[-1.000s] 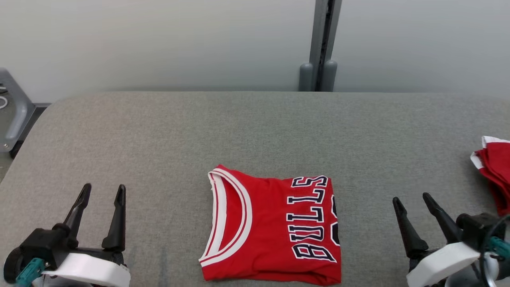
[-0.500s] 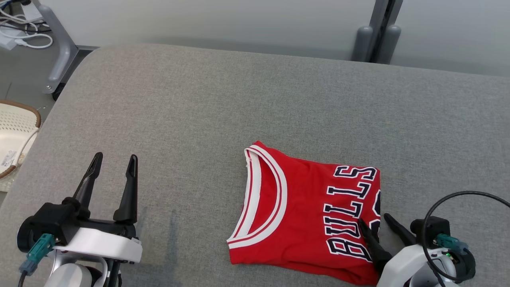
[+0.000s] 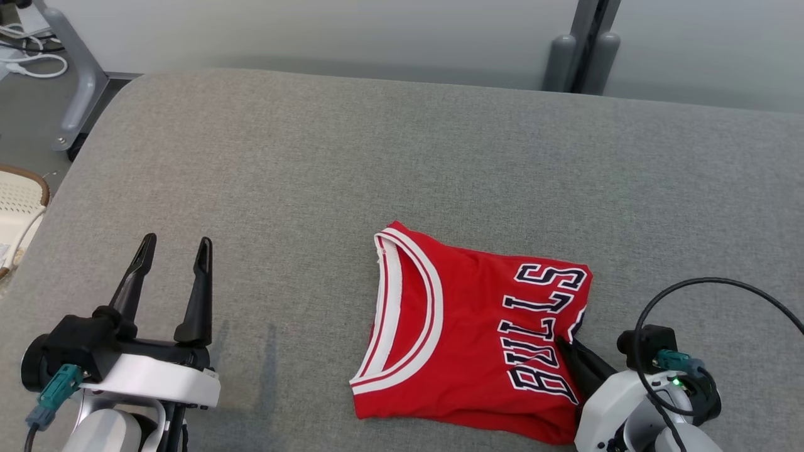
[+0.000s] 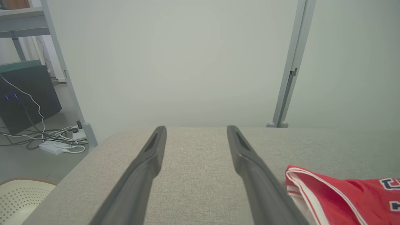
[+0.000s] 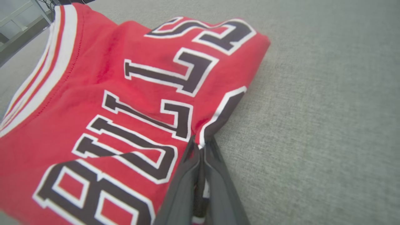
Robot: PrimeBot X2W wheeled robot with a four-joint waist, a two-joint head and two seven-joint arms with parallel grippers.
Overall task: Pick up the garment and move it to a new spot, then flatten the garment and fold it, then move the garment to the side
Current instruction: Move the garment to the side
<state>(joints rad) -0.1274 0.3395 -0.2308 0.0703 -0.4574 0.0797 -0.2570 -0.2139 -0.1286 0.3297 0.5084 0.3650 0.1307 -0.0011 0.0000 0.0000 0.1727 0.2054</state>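
The garment (image 3: 465, 333), a folded red jersey with a white collar band and dark "BULLS" lettering, lies on the grey padded table (image 3: 377, 150) right of centre. My right gripper (image 3: 568, 345) is shut on the garment's right edge; in the right wrist view the two fingers press together on the red cloth (image 5: 131, 103) at the gripper's tips (image 5: 200, 145). My left gripper (image 3: 174, 248) stands open at the lower left, well apart from the garment, nothing between its fingers. In the left wrist view that left gripper (image 4: 196, 131) spreads wide, with the garment (image 4: 337, 193) at the lower right.
A grey post (image 3: 581, 50) stands behind the table against the pale wall. Off the table's left edge are a cream perforated basket (image 3: 16, 210), a grey metal frame leg (image 3: 72, 94) and white cables (image 3: 34, 63) on the floor.
My right gripper has come in from the right to the garment's right edge and shut on it, bunching that edge. The camera has turned left. The left gripper stays open.
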